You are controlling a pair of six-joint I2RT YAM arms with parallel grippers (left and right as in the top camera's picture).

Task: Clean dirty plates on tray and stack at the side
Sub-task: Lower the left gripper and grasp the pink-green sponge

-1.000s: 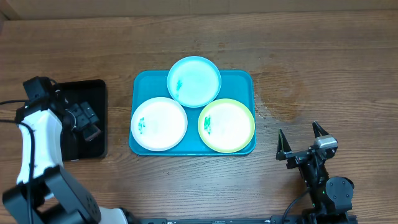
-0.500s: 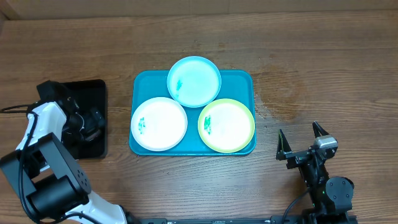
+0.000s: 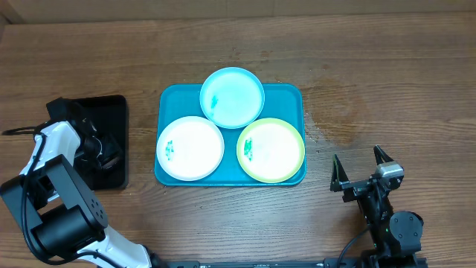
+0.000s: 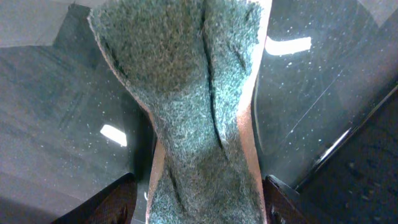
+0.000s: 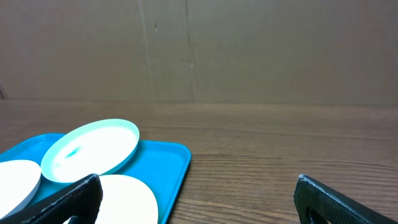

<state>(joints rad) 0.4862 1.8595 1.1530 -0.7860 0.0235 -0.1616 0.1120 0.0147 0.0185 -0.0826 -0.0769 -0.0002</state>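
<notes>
The turquoise tray (image 3: pixel 291 97) holds three plates: light blue (image 3: pixel 232 97) at the back, white (image 3: pixel 190 147) front left, yellow-green rimmed (image 3: pixel 271 150) front right. Each has green smears. My left gripper (image 3: pixel 103 152) is low over the black tray (image 3: pixel 111 108). In the left wrist view its jaws (image 4: pixel 202 202) straddle a dark green sponge (image 4: pixel 199 106), with a small gap on the left side. My right gripper (image 3: pixel 355 158) is open and empty, to the right of the turquoise tray; its view shows the light blue plate (image 5: pixel 90 149) and the tray corner (image 5: pixel 174 158).
The black tray (image 4: pixel 56 130) sits on the wooden table left of the turquoise tray. Bare wood (image 3: pixel 372 89) lies to the right of and behind the turquoise tray. A cardboard wall (image 5: pixel 249 50) stands at the back.
My left arm has lowered its gripper into the black tray around the sponge. The right arm and the plates have not moved.
</notes>
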